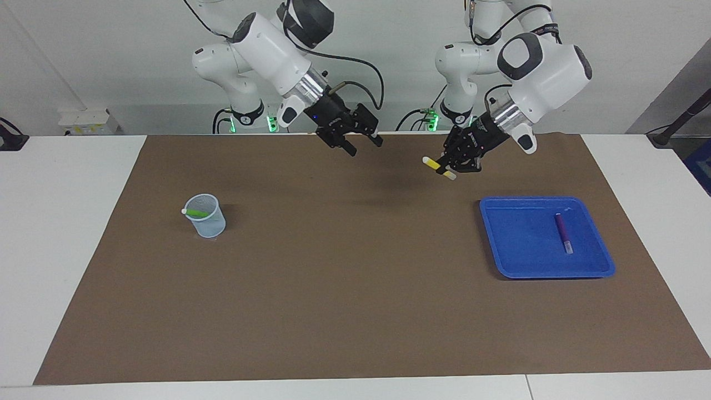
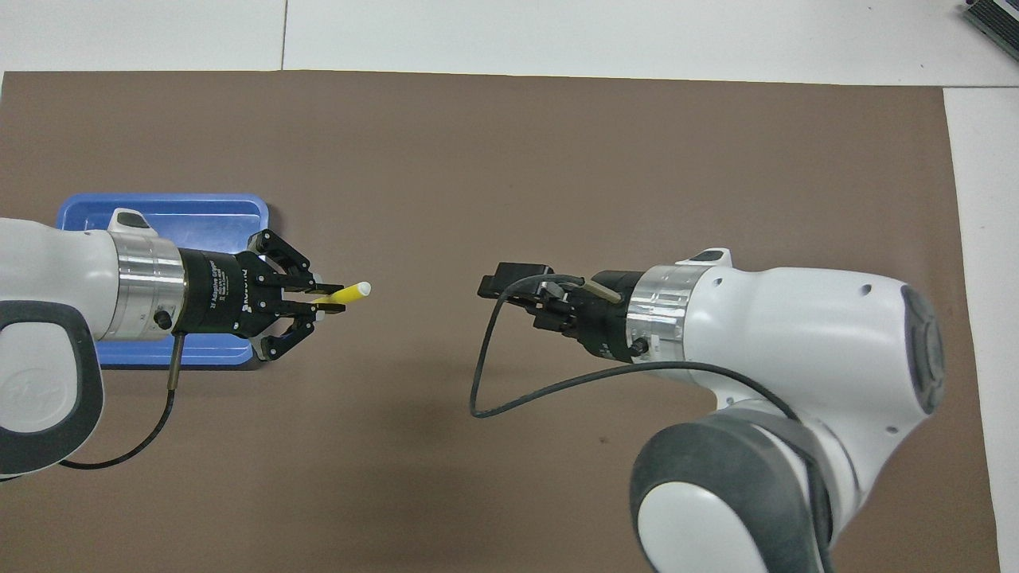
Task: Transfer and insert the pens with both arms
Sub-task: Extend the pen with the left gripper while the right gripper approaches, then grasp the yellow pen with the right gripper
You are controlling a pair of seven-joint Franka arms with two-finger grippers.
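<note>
Left end effector (image 1: 444, 168) grips the yellow pen (image 1: 438, 168) short; right end effector (image 1: 364, 143) spread. You risk dropping it over the desk (image 1: 355, 289).

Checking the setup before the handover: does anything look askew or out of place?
Only the green pen stands out: it stands tilted inside the cup, leaning on the rim. Nothing looks spilled or damaged.

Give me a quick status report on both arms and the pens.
Left gripper shut on yellow pen, raised over the mat. Right gripper open, facing it, apart. Green pen in cup, purple pen in tray. Nothing between them.
</note>
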